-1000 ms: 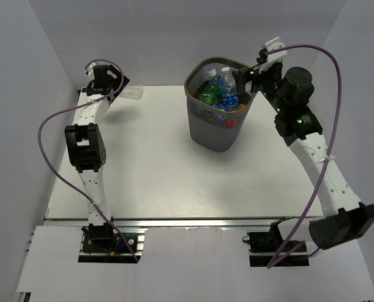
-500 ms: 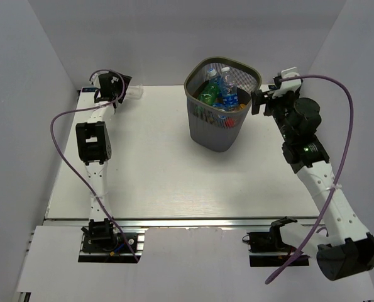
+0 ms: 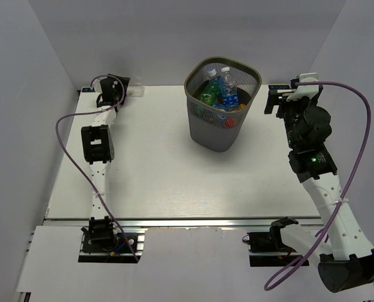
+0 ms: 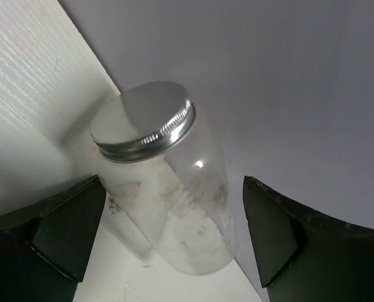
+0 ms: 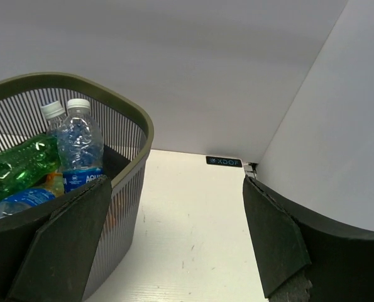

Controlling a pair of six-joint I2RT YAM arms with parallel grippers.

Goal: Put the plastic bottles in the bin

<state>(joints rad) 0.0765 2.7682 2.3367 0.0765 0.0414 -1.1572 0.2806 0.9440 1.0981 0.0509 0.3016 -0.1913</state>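
The dark grey mesh bin (image 3: 213, 131) stands at the back middle of the table and holds several plastic bottles (image 3: 227, 87): blue-labelled clear ones and a green one (image 3: 208, 96). One plain clear bottle (image 3: 135, 92) with a silver cap lies in the far left corner against the wall. My left gripper (image 3: 120, 89) is open around it; in the left wrist view the bottle (image 4: 168, 182) lies between the spread fingers (image 4: 67, 233), untouched. My right gripper (image 3: 272, 100) is open and empty, just right of the bin. The right wrist view shows the bin (image 5: 122, 182) and its bottles (image 5: 80, 148).
White walls close in the table at the back and on both sides. A small black label (image 5: 224, 162) sits at the far right corner. Purple cables loop off both arms.
My right gripper has drawn back from over the bin's right rim to the right side of the bin. My left arm has reached further into the far left corner, around the clear bottle.
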